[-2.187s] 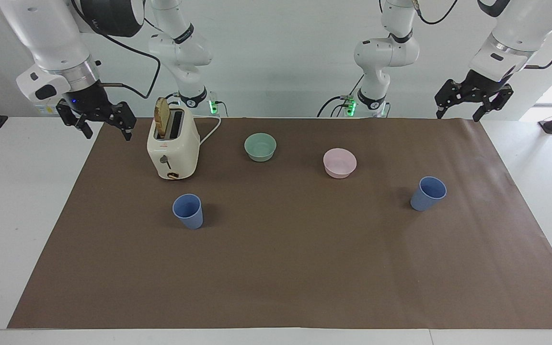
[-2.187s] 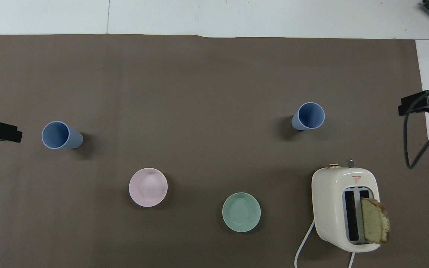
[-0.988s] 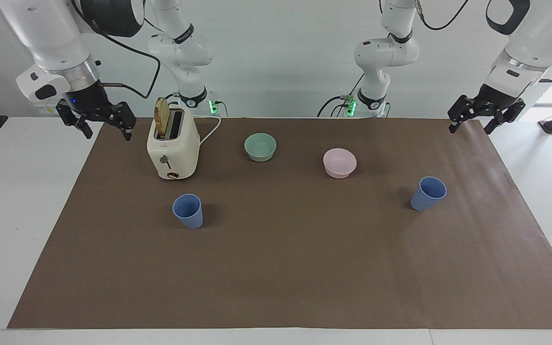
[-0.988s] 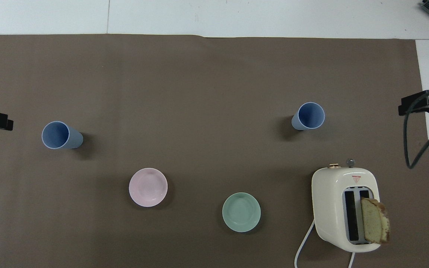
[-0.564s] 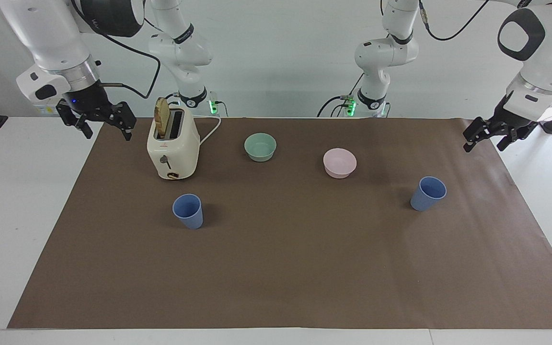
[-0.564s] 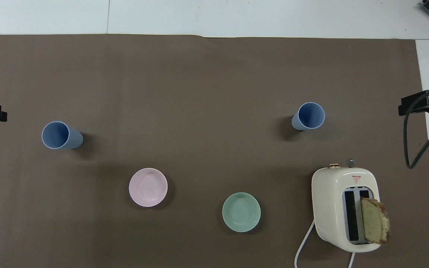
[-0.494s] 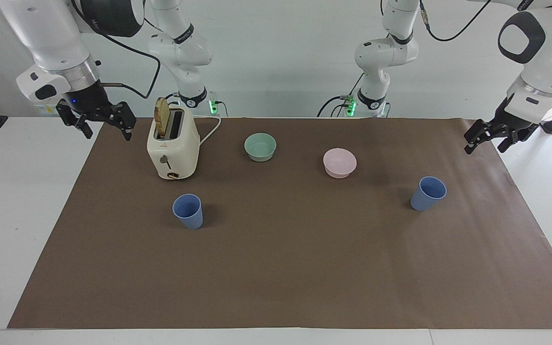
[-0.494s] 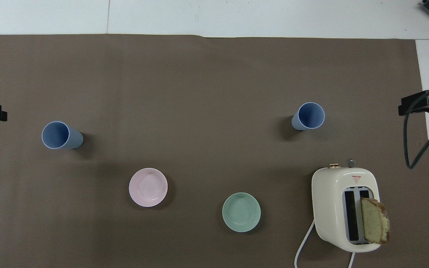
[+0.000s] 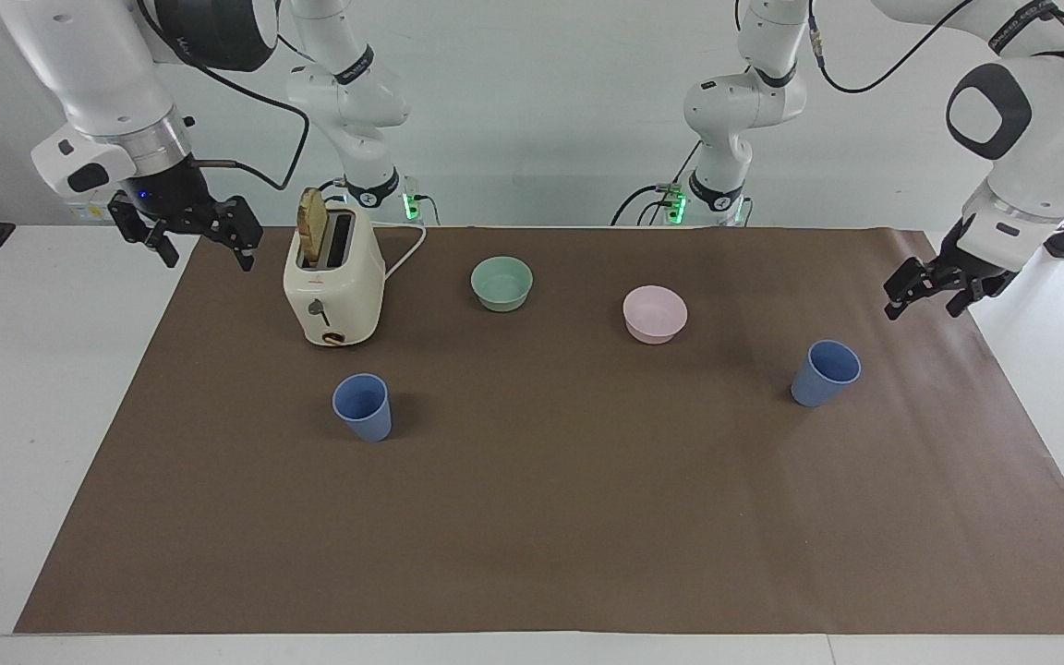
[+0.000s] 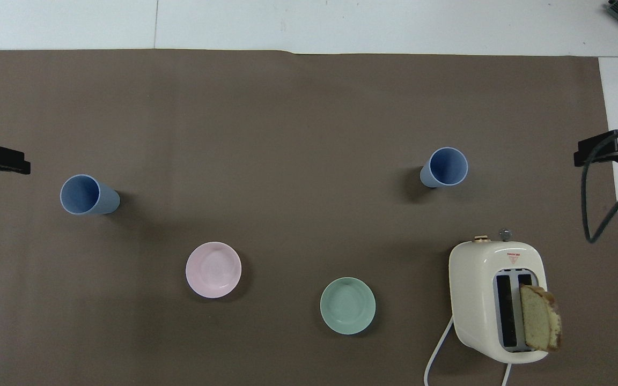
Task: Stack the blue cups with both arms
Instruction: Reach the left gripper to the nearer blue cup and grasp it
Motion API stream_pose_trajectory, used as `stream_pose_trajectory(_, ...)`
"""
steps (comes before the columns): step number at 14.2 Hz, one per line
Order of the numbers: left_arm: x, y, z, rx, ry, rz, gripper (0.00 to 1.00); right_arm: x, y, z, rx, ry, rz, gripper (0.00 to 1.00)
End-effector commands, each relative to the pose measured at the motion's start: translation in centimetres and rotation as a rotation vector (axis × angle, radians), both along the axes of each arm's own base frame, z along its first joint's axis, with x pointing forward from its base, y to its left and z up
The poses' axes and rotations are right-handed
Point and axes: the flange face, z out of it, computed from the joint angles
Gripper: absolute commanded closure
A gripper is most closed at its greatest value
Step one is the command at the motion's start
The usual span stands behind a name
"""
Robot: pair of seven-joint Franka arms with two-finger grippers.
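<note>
Blue cup upright, apart from wide left end effector, right end effector wide.

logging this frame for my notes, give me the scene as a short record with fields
cups: two blue cups, upright, apart, unstacked
cup one: toward the left arm's end
cup two: near the toaster, farther from the robots than it
left gripper: open, empty, in the air over the mat edge
right gripper: open, empty, waits beside the toaster
bowls: mint-green bowl, pink bowl, both empty
</note>
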Motion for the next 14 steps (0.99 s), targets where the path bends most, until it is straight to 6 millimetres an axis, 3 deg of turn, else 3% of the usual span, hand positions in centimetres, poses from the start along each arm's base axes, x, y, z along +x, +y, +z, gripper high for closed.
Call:
stream_pose_trajectory(1, -0.1, 0.1, -3.8, 0.010, -0.003, 0.008, 0.00, -0.5, 0.0, 0.2, 0.006, -0.002, -0.004, 0.00)
stream_pose_trajectory(4, -0.1, 0.6, -8.7, 0.005, 0.014, 0.021, 0.00, -0.5, 0.1, 0.2, 0.006, -0.002, -0.002, 0.00)
stream_pose_trajectory(7, -0.8, 0.7, -11.3, -0.004, 0.059, 0.041, 0.00, -0.5, -0.1, 0.2, 0.006, -0.002, -0.005, 0.00)
stream_pose_trajectory(14, -2.0, 0.0, -14.5, -0.035, 0.093, 0.149, 0.00, -0.5, 0.1, 0.2, 0.006, -0.002, -0.002, 0.00)
